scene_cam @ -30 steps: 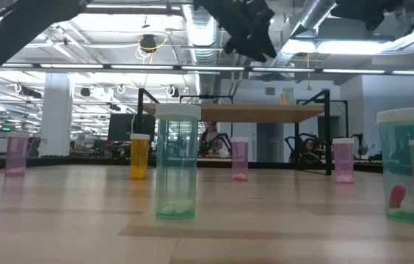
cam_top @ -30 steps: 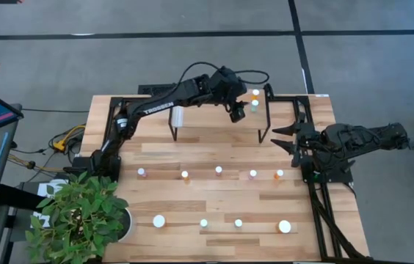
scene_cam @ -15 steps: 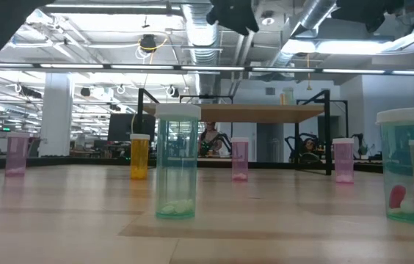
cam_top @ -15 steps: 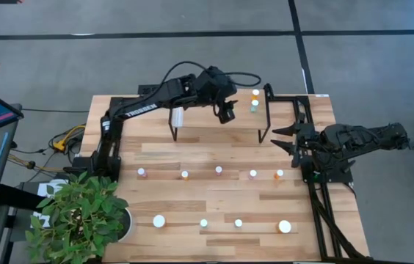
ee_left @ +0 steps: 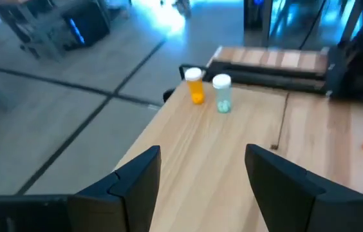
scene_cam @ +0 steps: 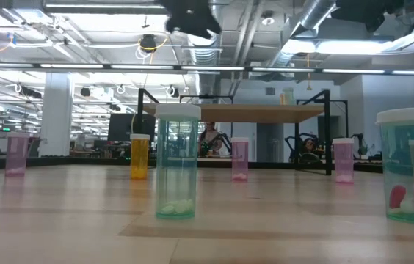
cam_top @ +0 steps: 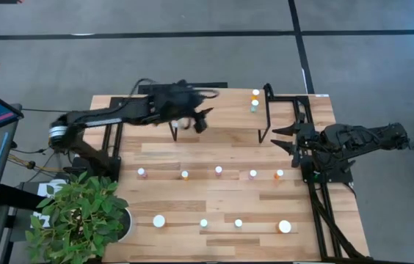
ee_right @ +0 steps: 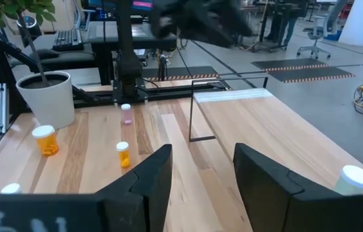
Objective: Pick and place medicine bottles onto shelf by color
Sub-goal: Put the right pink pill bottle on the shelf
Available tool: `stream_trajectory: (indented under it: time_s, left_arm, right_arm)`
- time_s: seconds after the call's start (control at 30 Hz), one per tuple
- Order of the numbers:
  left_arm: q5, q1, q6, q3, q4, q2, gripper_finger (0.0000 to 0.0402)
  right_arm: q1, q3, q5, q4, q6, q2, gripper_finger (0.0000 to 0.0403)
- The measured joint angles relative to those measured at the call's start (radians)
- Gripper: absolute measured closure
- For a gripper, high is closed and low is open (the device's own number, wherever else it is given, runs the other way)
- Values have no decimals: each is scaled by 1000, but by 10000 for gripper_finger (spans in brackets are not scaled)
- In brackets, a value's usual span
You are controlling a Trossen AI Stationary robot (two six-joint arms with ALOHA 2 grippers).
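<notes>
Meanwhile, the left gripper [cam_top: 198,122] is hovering over the shelf [cam_top: 225,110], jaws open and empty, likely between picks.

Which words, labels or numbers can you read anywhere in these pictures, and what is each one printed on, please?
None can be read.
White lettering on the left arm: blurred by motion, unreadable.
Pale marks at the right wrist view's lower edge: cropped, unreadable.
Medicine bottles: no legible label.

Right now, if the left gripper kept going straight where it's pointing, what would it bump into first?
Probably the two bottles on the shelf: the left gripper, open, points roughly at the green bottle, with the orange bottle just beside it. Depth is hard to judge.
</notes>
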Motion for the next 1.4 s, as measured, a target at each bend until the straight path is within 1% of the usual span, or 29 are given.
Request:
stream_trajectory:
  time_s: [0.07, 0.13, 0.23, 0.33, 0.47, 0.57, 0.63, 0.7, 0.83, 0.97, 1.07, 1.23, 1.4]
  left_arm:
    - [-6, -9, -33, -129, 82, -104, 187]
    - [-35, -31, -79, -256, 158, -208, 187]
    - [-91, -87, -121, -432, 280, -350, 187]
    - [-132, -147, -126, -582, 400, -459, 187]
    - [-155, -205, -128, -727, 557, -553, 187]
    - [-153, -232, -124, -802, 644, -569, 187]
    - [-153, -237, -96, -829, 684, -563, 187]
    - [-154, -237, -84, -829, 705, -559, 187]
    - [-150, -237, -80, -829, 712, -558, 187]
    - [-118, -237, -79, -829, 715, -558, 187]
    - [-116, -237, -80, -829, 720, -558, 187]
    - [-117, -236, -79, -829, 730, -558, 187]
    - [-129, -234, -71, -828, 730, -558, 187]
  right_arm:
    - [0, 0, 0, 9, 0, 0, 213]
    - [0, 0, 0, 21, 0, 0, 212]
    - [0, -6, 0, 47, 0, 1, 212]
    - [-7, -28, 1, 88, -1, 2, 214]
    - [-26, -51, 0, 97, 0, 2, 216]
    - [-39, -62, 0, 98, 14, 2, 213]
    - [-44, -76, 0, 99, 50, 2, 212]
    - [-49, -90, 0, 104, 76, 6, 212]
    - [-48, -104, 0, 110, 156, 29, 214]
    - [-29, -105, -3, 113, 248, 55, 218]
    - [-14, -105, -3, 115, 289, 75, 219]
    - [-9, -105, 2, 123, 273, 108, 215]
    - [-50, -104, 5, 129, 214, 159, 217]
